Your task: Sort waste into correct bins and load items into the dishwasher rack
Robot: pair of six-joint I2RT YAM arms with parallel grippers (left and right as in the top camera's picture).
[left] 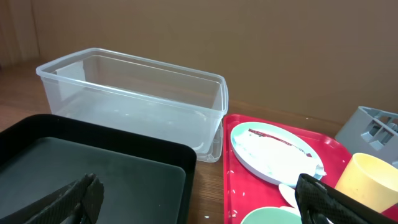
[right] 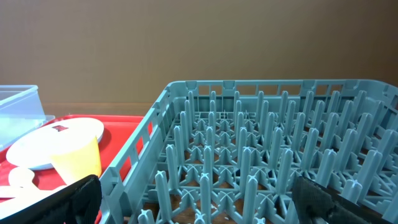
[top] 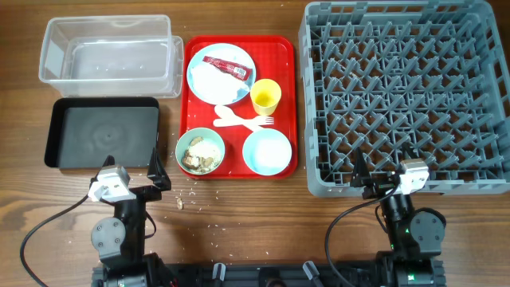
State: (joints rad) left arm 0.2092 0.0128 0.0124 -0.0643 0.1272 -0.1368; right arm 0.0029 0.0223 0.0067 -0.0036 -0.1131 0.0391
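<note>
A red serving tray (top: 291, 96) holds a light blue plate (top: 195, 64) with a white napkin (top: 215, 84) and a red sauce packet (top: 227, 69), a yellow cup (top: 265, 97), a white spoon and fork (top: 243, 121), a bowl of food scraps (top: 199, 151) and an empty bowl (top: 267, 151). The clear tub (top: 107, 56) and black tray (top: 103, 133) lie left. The grey rack (top: 406, 96) fills the right. My left gripper (top: 155, 171) is open near the black tray's front corner. My right gripper (top: 374, 179) is open at the rack's front edge. Both are empty.
Crumbs (top: 182, 203) lie on the wood in front of the red tray. In the left wrist view the clear tub (left: 137, 102), black tray (left: 93, 165), plate (left: 273, 152) and cup (left: 370, 180) show. The right wrist view shows the rack pegs (right: 267, 143).
</note>
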